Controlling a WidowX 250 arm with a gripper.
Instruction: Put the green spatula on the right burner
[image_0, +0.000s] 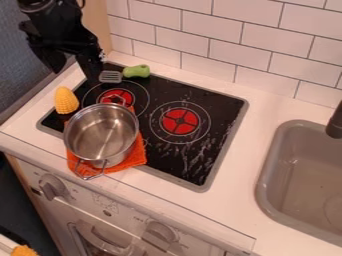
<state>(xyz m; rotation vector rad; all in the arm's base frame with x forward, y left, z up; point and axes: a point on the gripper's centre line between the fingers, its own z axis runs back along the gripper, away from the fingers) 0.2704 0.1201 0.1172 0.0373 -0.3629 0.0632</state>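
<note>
The black gripper hangs over the back left corner of the stove, just left of the spatula's slotted grey head. The spatula, with its green handle, lies along the stove's back edge, handle pointing right. In the middle of the black cooktop is the right burner, a red disc inside white rings with nothing on it. Behind the pot, the left burner is partly covered.
A steel pot stands on an orange cloth at the cooktop's front left. A yellow corn cob is at the left edge. The sink and black faucet are at right; a tiled wall rises behind.
</note>
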